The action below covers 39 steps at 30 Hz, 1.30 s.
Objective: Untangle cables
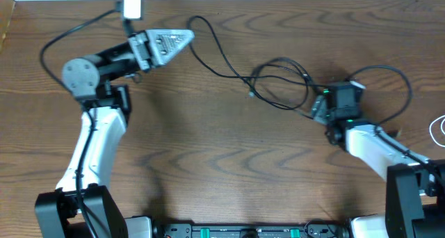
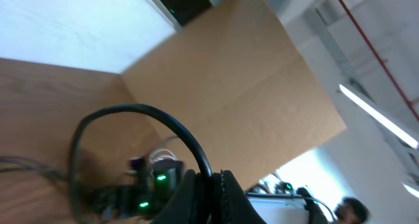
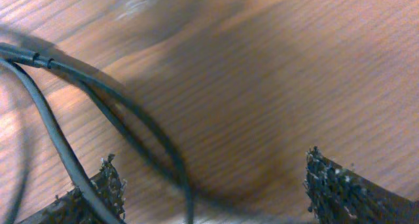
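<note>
At upper left, the left tool (image 1: 189,36) is pinching fully closed on a bend in one black cable (image 1: 236,75), which is trailing right into tangled loops (image 1: 281,85) mid-tabletop (image 1: 208,154). Beside those loops, the right tool (image 1: 318,110) is gaping wide and gripping nothing, with two black strands (image 3: 52,64) passing one finger (image 3: 101,188). One white cable (image 1: 439,130) is lying at the right edge.

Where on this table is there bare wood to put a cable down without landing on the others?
The widest bare stretch of the table lies in the near middle, between the left arm and the right arm, below the loops of black cable. It is crowded where those loops reach the right arm's jaws; a white cable sits at the right edge.
</note>
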### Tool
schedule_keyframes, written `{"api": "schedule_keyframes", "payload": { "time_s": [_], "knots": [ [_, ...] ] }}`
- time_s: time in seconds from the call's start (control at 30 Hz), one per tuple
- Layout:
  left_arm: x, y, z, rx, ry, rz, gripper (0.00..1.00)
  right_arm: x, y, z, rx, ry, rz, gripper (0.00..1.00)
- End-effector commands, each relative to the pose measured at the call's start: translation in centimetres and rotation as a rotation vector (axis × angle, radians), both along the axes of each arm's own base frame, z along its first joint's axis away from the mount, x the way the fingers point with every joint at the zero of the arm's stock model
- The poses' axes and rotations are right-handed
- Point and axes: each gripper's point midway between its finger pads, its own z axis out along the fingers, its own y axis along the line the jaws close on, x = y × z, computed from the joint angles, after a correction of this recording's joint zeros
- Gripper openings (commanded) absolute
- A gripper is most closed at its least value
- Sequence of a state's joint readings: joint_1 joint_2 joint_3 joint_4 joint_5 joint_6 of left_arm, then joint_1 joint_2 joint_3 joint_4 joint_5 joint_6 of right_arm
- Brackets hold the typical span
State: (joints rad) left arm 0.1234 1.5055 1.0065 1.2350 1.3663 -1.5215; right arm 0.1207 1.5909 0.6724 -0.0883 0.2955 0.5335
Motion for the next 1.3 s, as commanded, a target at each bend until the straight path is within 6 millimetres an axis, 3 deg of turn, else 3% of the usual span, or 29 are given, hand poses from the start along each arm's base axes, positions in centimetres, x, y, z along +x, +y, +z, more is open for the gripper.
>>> {"api": "schedule_keyframes", "payload": {
  "time_s": [0.0, 0.23, 0.37, 0.47, 0.57, 0.63, 0.7, 0.83, 1.03, 1.13, 1.27],
  "knots": [
    [0.2, 2.7, -0.1, 0.054, -0.059, 0.049, 0.08, -0.3, -2.6, -0.5, 0.023, 0.019, -0.056, 0.89],
    [1.7, 4.6, -2.5, 0.106, -0.046, 0.104, 0.08, -0.1, -3.2, -0.5, 0.031, 0.028, -0.002, 0.92],
    [3.7, 5.5, -6.1, 0.116, 0.087, 0.185, 0.08, 0.2, -3.1, -0.3, 0.038, 0.012, 0.003, 0.94],
    [5.7, 7.0, -10.1, 0.150, 0.252, 0.338, 0.07, 0.4, -2.3, -0.3, 0.075, 0.005, 0.027, 0.96],
    [7.0, 10.2, -16.4, 0.276, 0.484, 0.590, 0.08, 0.5, -1.9, -0.4, 0.099, 0.005, 0.044, 0.98],
    [6.6, 13.5, -20.7, 0.421, 0.638, 0.785, 0.08, 0.4, -1.9, -0.4, 0.097, 0.006, 0.045, 0.98],
    [5.5, 16.1, -23.3, 0.548, 0.728, 0.914, 0.08, 0.5, -1.9, -0.4, 0.092, 0.007, 0.051, 0.98],
    [4.3, 18.8, -24.7, 0.668, 0.756, 0.991, 0.08, 0.4, -2.7, -0.4, 0.063, 0.015, 0.064, 0.99],
    [3.4, 23.6, -24.6, 0.651, 0.795, 1.115, 0.08, -0.2, -6.7, -0.3, 0.046, 0.012, -0.045, 0.99],
    [2.5, 24.8, -24.9, 0.647, 0.831, 1.137, 0.08, -0.6, -9.2, -0.2, 0.024, 0.007, -0.087, 0.99],
    [1.5, 24.7, -25.8, 0.693, 0.859, 1.102, 0.08, -0.5, -10.6, 0.3, 0.038, -0.024, -0.120, 0.99]
  ]
}}
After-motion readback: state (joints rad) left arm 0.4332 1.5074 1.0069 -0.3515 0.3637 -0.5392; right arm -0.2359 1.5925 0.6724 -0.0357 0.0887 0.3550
